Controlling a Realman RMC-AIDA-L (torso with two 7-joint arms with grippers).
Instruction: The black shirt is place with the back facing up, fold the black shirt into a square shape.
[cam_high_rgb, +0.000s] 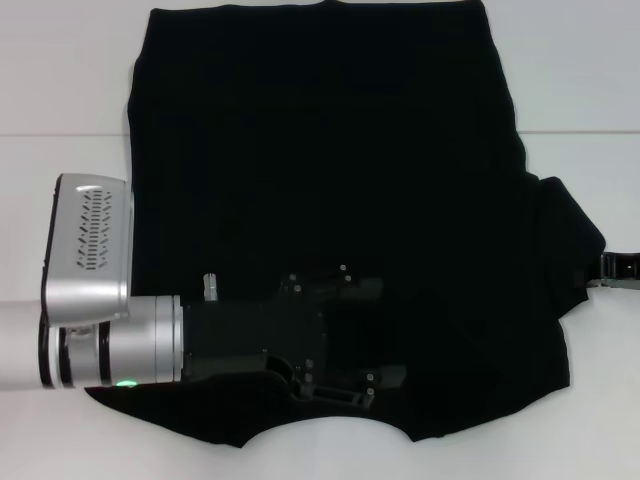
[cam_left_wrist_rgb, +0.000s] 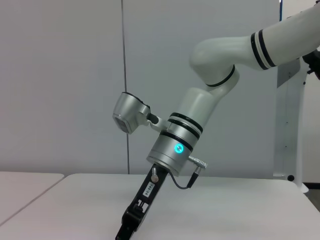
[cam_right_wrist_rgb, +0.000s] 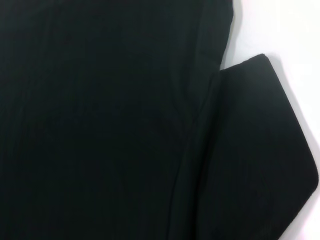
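Note:
The black shirt (cam_high_rgb: 330, 170) lies spread flat on the white table (cam_high_rgb: 580, 80), its curved neckline at the near edge and its hem at the far edge. One short sleeve (cam_high_rgb: 572, 240) sticks out on the right; it also fills the right wrist view as a flap, the sleeve (cam_right_wrist_rgb: 255, 150), beside the shirt body (cam_right_wrist_rgb: 90, 120). My left gripper (cam_high_rgb: 385, 335) hovers over the near middle of the shirt, black against black. My right gripper (cam_high_rgb: 615, 268) sits at the table's right edge, gripping that sleeve's outer edge. The left wrist view shows the right gripper (cam_left_wrist_rgb: 131, 227) pointing down at the table.
Bare white table (cam_high_rgb: 60, 90) surrounds the shirt to the left, right and far side. A seam line crosses the table (cam_high_rgb: 570, 133). The left arm's silver wrist and camera housing (cam_high_rgb: 90, 245) overhang the shirt's left edge. A grey wall (cam_left_wrist_rgb: 60, 85) stands behind the table.

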